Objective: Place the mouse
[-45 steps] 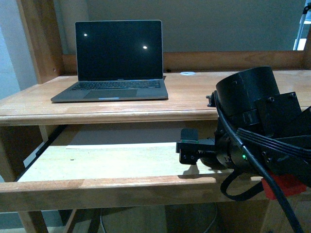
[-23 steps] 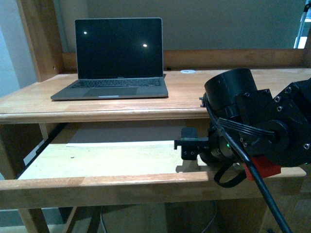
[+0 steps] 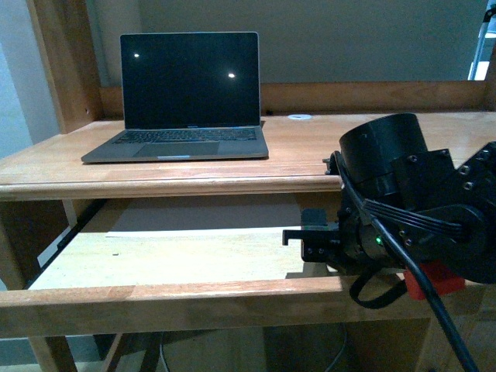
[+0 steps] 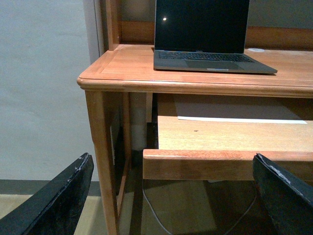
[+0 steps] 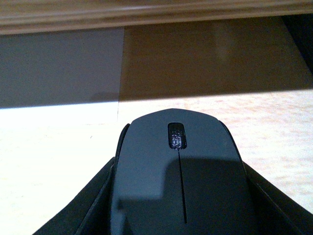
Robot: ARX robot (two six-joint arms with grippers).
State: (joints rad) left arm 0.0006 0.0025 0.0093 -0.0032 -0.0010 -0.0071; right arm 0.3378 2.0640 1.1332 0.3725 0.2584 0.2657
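Note:
The mouse (image 5: 146, 166) is matte grey with a scroll wheel, and it fills the right wrist view. My right gripper (image 5: 178, 196) is shut on it, one black finger on each flank. Pale wood of the pull-out tray (image 5: 49, 147) lies just beneath it. In the front view the right gripper (image 3: 310, 236) hovers low over the tray's (image 3: 155, 260) right part, under the desk top, and the mouse is hidden by the gripper there. My left gripper (image 4: 172, 159) is open and holds nothing, off the desk's left front corner, facing the tray's front edge.
A grey laptop (image 3: 186, 93) stands open on the desk top (image 3: 310, 147), with a small white disc (image 3: 300, 117) behind it to the right. The desk top's edge overhangs the tray. The tray has a raised front lip (image 3: 155, 298). A wooden upright (image 3: 66, 62) rises at the left.
My right gripper has shifted a little to the right over the tray, still holding the mouse. The arm behind it rose and then came back down a little.

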